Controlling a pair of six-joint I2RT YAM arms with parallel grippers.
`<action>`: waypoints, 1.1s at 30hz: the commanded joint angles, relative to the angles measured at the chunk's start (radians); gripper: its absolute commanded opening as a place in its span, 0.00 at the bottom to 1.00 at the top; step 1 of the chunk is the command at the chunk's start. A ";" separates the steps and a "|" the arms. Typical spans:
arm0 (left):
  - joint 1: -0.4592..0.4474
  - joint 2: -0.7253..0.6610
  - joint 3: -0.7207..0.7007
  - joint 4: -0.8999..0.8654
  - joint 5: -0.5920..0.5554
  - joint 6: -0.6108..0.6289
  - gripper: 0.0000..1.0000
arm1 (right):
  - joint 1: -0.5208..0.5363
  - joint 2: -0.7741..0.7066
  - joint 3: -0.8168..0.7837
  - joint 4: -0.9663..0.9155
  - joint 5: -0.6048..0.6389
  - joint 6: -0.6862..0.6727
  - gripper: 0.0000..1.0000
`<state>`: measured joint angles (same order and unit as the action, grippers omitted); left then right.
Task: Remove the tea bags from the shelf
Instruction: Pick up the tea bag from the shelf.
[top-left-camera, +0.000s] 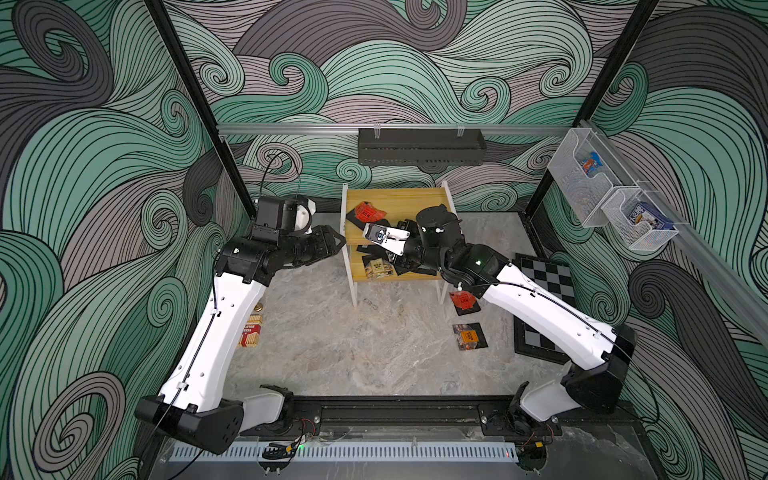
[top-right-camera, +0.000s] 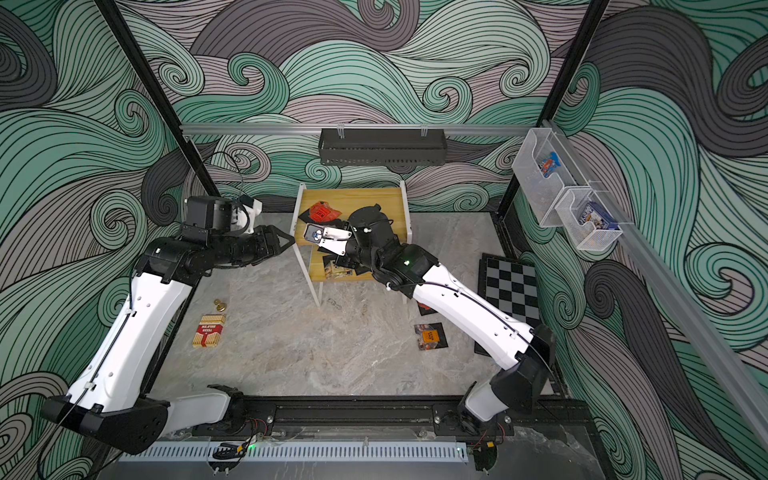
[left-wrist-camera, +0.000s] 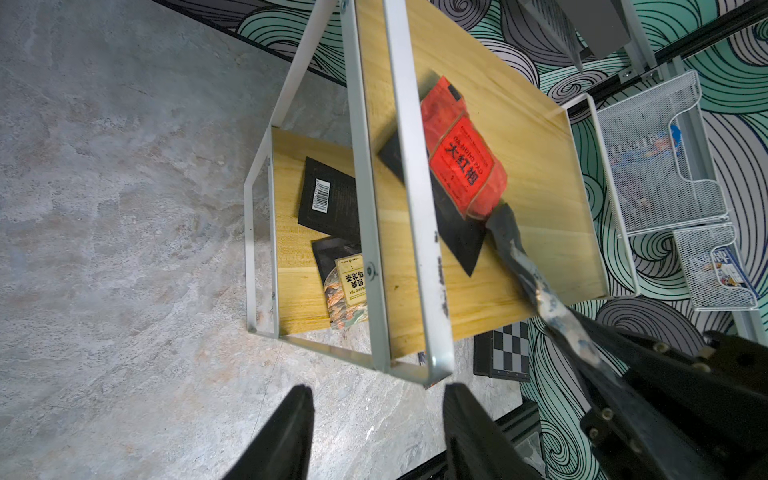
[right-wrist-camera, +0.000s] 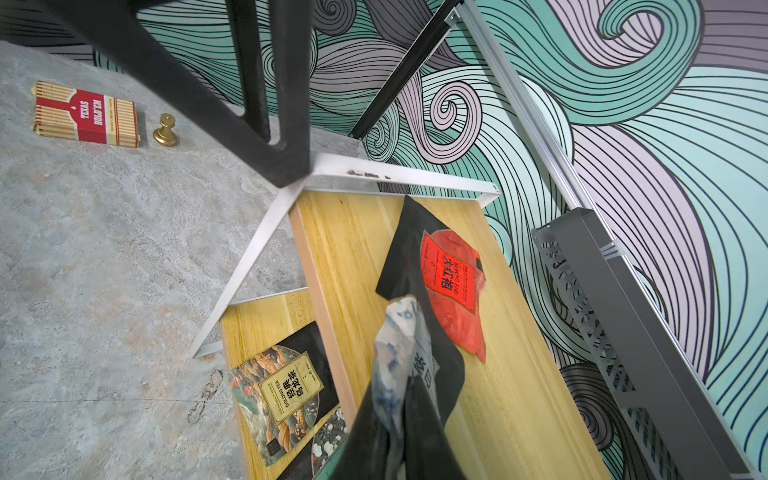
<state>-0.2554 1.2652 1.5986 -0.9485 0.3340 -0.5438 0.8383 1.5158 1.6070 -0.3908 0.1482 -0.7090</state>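
Observation:
The shelf (top-left-camera: 419, 199) stands at the back of the table, its yellow boards on a white frame. My right gripper (right-wrist-camera: 405, 386) is shut on a crumpled silver-white tea bag (right-wrist-camera: 395, 332) just above the top board. Beside it a red-labelled tea bag (right-wrist-camera: 451, 286) lies on a black-backed one. The lower board holds several more, among them a gold-labelled tea bag (left-wrist-camera: 349, 286) and a barcoded black one (left-wrist-camera: 328, 199). My left gripper (left-wrist-camera: 378, 390) is open and empty at the shelf's left frame corner (left-wrist-camera: 436, 365). A red tea bag (top-left-camera: 463, 301) and an orange tea bag (top-left-camera: 469, 336) lie on the table.
A red-and-cream card box (top-left-camera: 250, 330) and a brass knob (top-left-camera: 258, 307) lie near the left arm. A chessboard (top-left-camera: 544, 282) sits under the right arm. A dark grey tray (top-left-camera: 419, 145) hangs on the back wall, and wire-mesh bins (top-left-camera: 582, 174) hang on the right wall.

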 joint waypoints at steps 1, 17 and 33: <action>0.008 -0.028 -0.011 0.019 0.011 -0.002 0.53 | 0.001 -0.054 -0.014 0.041 0.035 -0.005 0.12; 0.009 -0.046 -0.046 0.019 0.027 0.009 0.54 | 0.018 -0.270 -0.137 0.054 0.120 -0.014 0.11; -0.007 -0.089 -0.130 0.015 0.064 0.052 0.55 | 0.127 -0.472 -0.305 -0.040 0.288 -0.002 0.12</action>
<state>-0.2577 1.2034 1.4746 -0.9344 0.3790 -0.5251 0.9474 1.0779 1.3148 -0.4053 0.3775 -0.7258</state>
